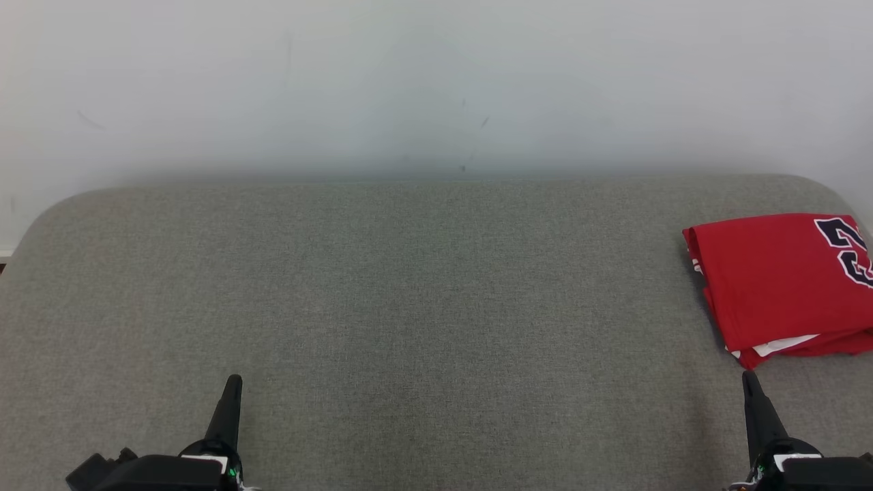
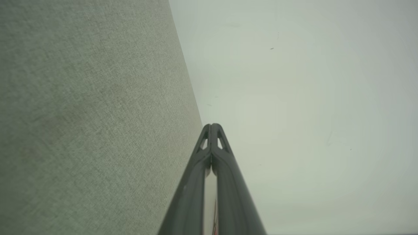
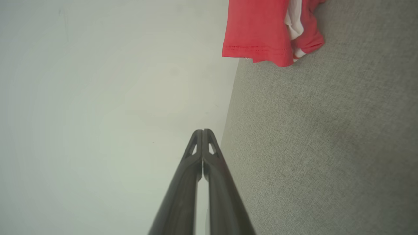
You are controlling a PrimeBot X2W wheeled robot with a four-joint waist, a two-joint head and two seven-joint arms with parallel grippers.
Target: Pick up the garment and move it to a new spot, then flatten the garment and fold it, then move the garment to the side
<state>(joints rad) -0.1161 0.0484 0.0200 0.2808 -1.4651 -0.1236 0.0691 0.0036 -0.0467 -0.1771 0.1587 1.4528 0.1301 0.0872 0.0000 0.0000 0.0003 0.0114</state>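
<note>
Jaws both pressed together, empty | garment (image 1: 777, 286) red, folded rectangular | surface (image 1: 409, 307) grey woven cloth

The right pincer (image 3: 203, 131) (tips pressed together, empty) points below the folded garment (image 3: 258, 29).

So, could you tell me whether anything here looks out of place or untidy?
Nothing serious. The garment lies folded at the right of the grey surface; a bit of white fabric pokes out at its near edge, so the fold looks slightly uneven.
</note>
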